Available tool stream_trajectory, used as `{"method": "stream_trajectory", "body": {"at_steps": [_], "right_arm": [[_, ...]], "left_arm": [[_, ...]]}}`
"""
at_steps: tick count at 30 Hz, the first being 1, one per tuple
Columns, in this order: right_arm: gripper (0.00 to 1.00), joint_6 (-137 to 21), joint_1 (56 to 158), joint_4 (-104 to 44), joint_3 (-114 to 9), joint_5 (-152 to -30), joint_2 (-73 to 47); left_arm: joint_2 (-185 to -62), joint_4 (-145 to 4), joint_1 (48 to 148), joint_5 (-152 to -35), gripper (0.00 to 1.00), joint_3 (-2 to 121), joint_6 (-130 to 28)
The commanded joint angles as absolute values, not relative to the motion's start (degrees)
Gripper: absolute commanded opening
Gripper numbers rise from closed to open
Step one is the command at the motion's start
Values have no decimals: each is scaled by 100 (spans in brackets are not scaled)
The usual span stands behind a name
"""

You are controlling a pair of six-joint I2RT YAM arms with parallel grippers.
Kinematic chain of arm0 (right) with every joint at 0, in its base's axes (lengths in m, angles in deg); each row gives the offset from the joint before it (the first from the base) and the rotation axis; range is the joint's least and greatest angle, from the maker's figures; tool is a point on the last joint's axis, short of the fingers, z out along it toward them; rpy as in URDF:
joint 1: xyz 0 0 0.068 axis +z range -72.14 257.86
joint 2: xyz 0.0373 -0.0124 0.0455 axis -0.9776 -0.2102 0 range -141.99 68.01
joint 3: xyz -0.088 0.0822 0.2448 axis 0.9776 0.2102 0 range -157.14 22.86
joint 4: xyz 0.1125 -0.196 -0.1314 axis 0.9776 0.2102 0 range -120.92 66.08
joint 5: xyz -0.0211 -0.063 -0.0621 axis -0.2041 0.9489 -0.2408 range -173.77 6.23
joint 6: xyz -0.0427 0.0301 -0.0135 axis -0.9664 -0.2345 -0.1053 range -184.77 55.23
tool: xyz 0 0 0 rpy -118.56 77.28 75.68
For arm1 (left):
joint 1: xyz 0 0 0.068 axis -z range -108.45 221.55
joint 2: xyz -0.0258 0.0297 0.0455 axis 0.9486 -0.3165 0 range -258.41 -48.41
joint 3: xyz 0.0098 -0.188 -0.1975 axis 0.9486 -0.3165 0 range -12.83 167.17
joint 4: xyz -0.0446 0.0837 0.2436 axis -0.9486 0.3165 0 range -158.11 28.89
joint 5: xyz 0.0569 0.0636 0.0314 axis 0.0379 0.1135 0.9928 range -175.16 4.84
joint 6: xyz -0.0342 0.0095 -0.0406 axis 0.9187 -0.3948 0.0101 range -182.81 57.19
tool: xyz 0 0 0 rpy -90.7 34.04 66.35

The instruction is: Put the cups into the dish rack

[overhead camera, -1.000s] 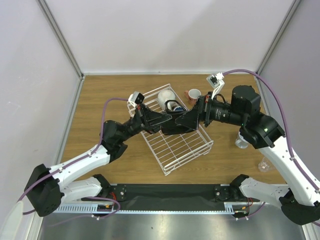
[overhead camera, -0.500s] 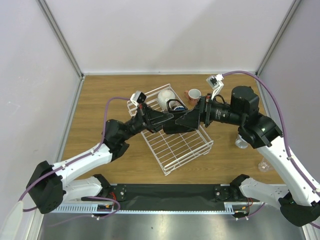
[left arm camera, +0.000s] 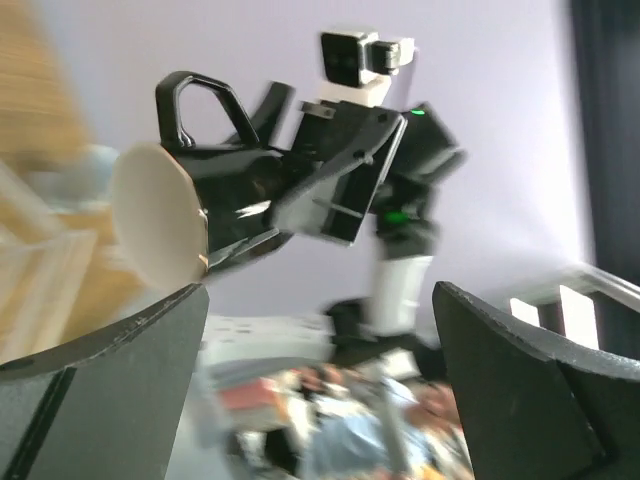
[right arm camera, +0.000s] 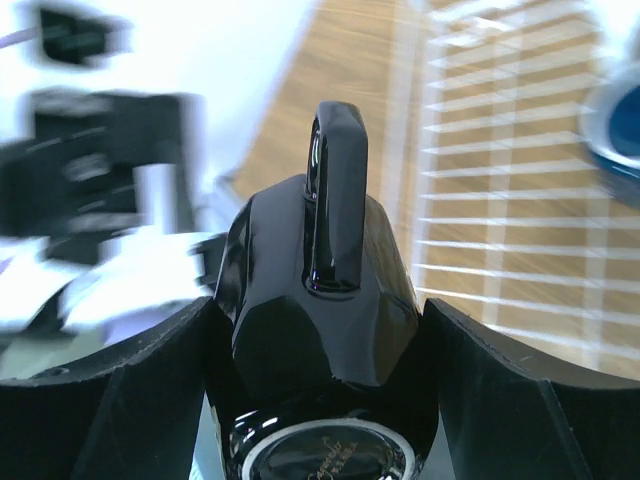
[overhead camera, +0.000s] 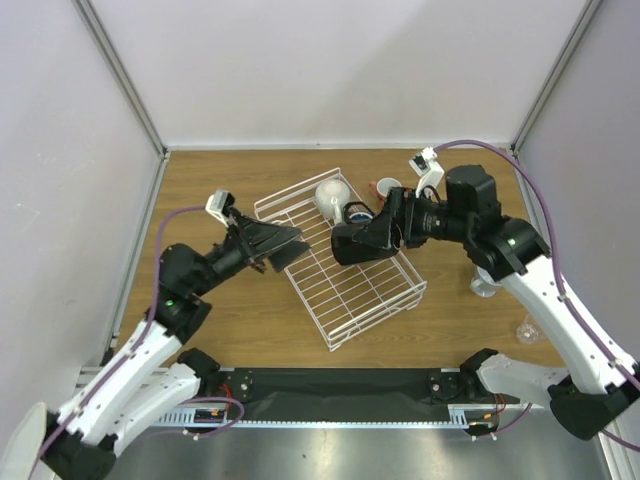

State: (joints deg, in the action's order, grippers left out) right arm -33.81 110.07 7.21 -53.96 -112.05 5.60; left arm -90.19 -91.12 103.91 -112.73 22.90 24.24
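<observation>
My right gripper [overhead camera: 362,243] is shut on a black mug [overhead camera: 342,245] and holds it above the white wire dish rack [overhead camera: 372,300]. In the right wrist view the black mug [right arm camera: 320,300] lies between both fingers, handle up, base toward the camera. My left gripper [overhead camera: 290,243] stands open and empty just left of the rack, apart from the mug. From the left wrist view the black mug [left arm camera: 190,210] shows its white inside. A cream-white mug [overhead camera: 330,195] and a navy mug [overhead camera: 358,212] sit in the rack's far end. A salmon-pink mug [overhead camera: 388,187] stands on the table beyond the rack.
Two clear glass pieces [overhead camera: 485,287] [overhead camera: 528,330] stand on the wooden table at the right, beside my right arm. The rack [right arm camera: 500,200] lies diagonally across the table's middle. Grey walls close in the left, back and right sides.
My left gripper has opened, let go of the black mug and drawn back to the left. The right gripper now carries the mug alone, still over the rack.
</observation>
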Motion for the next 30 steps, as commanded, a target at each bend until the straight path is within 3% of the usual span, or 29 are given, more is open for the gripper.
{"method": "stream_trajectory", "body": {"at_steps": [1,2,7,15,30], "right_arm": [[0,-3603,11055,1178,-5965,-10086,115],[0,-3621,11134,1362,-6063,-9552,-44],[0,-3586,11258,2225,-6476,-8694,-941],[0,-3392,11530,3278,-7407,-7649,-2198],[0,-3357,11531,2868,-6793,-7709,-2612]], "left_arm": [[-8682,-5859,10064,-11338,100,3221,631],[-8769,-4844,10064,-11198,100,3443,53],[-9288,-3525,10064,-10644,100,4481,-874],[-9798,-3261,10055,-10511,100,4896,-1244],[-10334,-3260,9537,-11038,100,5116,-1499]]}}
